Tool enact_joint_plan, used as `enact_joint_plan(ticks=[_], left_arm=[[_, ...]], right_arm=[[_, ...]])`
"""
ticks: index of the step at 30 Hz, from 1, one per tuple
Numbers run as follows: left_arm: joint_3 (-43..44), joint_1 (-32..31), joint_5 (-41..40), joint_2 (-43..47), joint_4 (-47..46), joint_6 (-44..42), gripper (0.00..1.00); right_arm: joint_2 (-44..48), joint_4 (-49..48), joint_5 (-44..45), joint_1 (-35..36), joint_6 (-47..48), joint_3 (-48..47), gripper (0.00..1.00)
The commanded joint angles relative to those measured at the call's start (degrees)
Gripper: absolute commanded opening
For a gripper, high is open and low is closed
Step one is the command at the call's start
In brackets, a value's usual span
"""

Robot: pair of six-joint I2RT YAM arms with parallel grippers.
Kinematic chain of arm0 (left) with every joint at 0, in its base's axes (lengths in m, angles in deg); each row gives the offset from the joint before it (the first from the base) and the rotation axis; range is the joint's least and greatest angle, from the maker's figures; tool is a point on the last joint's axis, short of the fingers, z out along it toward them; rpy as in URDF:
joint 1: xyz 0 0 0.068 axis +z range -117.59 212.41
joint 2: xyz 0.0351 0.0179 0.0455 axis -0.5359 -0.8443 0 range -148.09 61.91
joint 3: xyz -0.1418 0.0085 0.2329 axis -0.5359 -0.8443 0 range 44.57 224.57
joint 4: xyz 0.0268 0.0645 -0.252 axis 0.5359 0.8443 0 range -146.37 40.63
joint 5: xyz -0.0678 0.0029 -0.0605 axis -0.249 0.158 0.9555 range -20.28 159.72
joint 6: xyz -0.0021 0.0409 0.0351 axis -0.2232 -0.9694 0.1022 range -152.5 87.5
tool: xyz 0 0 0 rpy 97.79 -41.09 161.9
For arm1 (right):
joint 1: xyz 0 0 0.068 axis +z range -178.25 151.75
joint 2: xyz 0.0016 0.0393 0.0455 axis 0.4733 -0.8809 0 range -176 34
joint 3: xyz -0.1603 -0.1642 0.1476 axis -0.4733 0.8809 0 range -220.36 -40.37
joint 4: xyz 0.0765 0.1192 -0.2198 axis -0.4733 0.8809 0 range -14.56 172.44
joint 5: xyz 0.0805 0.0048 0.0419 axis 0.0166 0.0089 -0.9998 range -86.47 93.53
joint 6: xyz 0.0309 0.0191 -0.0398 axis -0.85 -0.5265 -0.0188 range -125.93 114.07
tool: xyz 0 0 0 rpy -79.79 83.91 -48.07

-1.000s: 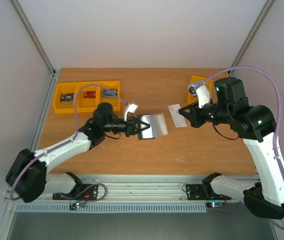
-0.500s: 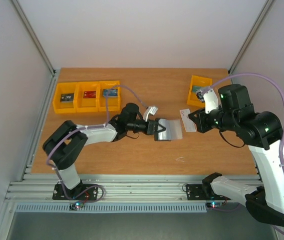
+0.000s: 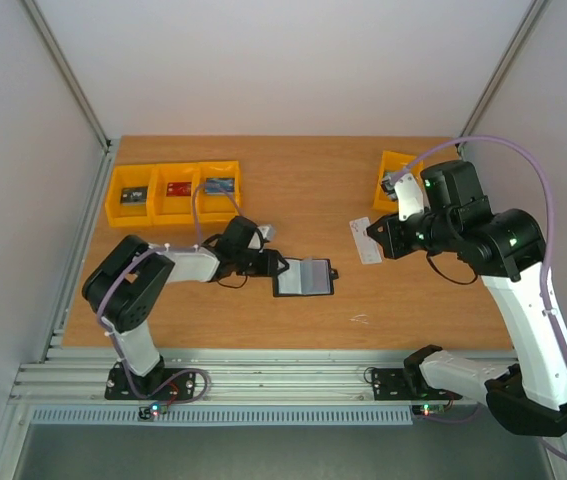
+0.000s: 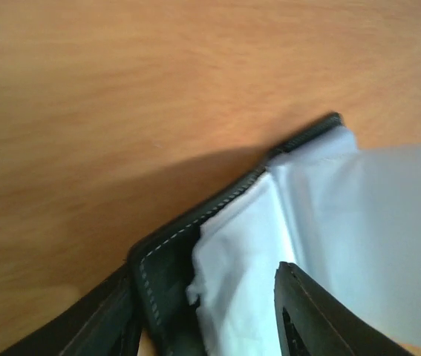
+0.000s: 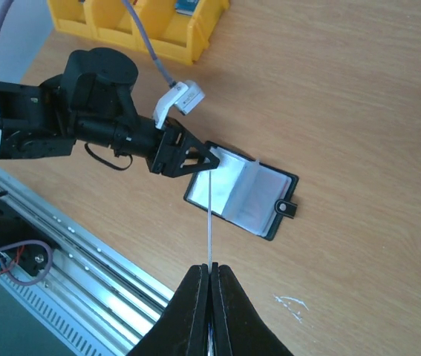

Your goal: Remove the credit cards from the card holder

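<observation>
The card holder (image 3: 305,277) lies open on the table, black edge, grey-blue inside, small black tab at its right. It also shows in the right wrist view (image 5: 251,194). My left gripper (image 3: 277,268) stands at its left edge, one finger (image 4: 99,326) against the black stitched cover (image 4: 169,256), the other finger (image 4: 321,319) on the pale inside. My right gripper (image 3: 381,238) is shut on a whitish credit card (image 3: 363,240), held in the air to the right of the holder. In the right wrist view the card (image 5: 209,222) is edge-on. The red card is in the middle yellow bin at the back left.
Three joined yellow bins (image 3: 175,193) with small items stand at the back left. A single yellow bin (image 3: 393,172) stands at the back right, behind my right arm. A white scuff (image 3: 360,320) marks the table near the front. Metal rails (image 3: 263,375) run along the near edge.
My left gripper has carried the card holder down and left, from mid-air onto the table, where it lies open. My right gripper, still holding the whitish card, has shifted only slightly.
</observation>
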Motion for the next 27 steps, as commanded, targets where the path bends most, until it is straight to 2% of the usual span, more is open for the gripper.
enact_joint_plan(ticks=[1,5,7,9,12,14,17,21,24,27], left_arm=[[-1.57,1.06,-12.54,3.34,7.93,-6.09,0.54],[-3.18,2.97,-13.92,10.94,11.92,-8.66,0.6],[-3.65,3.77,-9.86,17.14,12.87,-10.83,0.63],[-4.29,3.85,-4.8,25.03,12.52,-17.28,0.66],[-7.0,3.85,2.39,38.47,6.26,-28.77,0.7],[-9.71,3.81,4.32,45.99,0.83,-39.35,0.71],[-11.82,3.76,4.88,54.31,-6.65,-50.81,0.71],[-11.22,3.76,3.17,59.71,-13.06,-67.27,0.71],[-8.68,3.76,3.08,60.63,-13.75,-73.48,0.71],[-6.98,3.76,7.21,61.05,-12.37,-81.66,0.7]], right_arm=[[-1.41,-1.68,-2.0,-0.27,-1.65,-0.32,0.01],[-4.54,-1.52,-4.19,-0.27,-3.05,-2.74,0.01],[-5.85,-1.57,-5.66,-0.27,-3.76,-4.68,0.01],[-7.06,-1.63,-7.3,-0.31,-4.49,-6.32,0.01],[-8.7,-2.04,-11.28,-0.29,-5.99,-8.6,0.01],[-9.63,-3.01,-15.18,-0.18,-7.67,-9.43,0.01],[-10.46,-4.49,-19.55,0.14,-10.73,-10.51,0.01],[-11.03,-4.9,-22.49,0.39,-13.14,-12.86,0.01],[-11.23,-6.29,-26.21,0.43,-14.47,-13.53,0.01],[-11.4,-8.56,-28.71,0.69,-16.1,-13.8,0.01]])
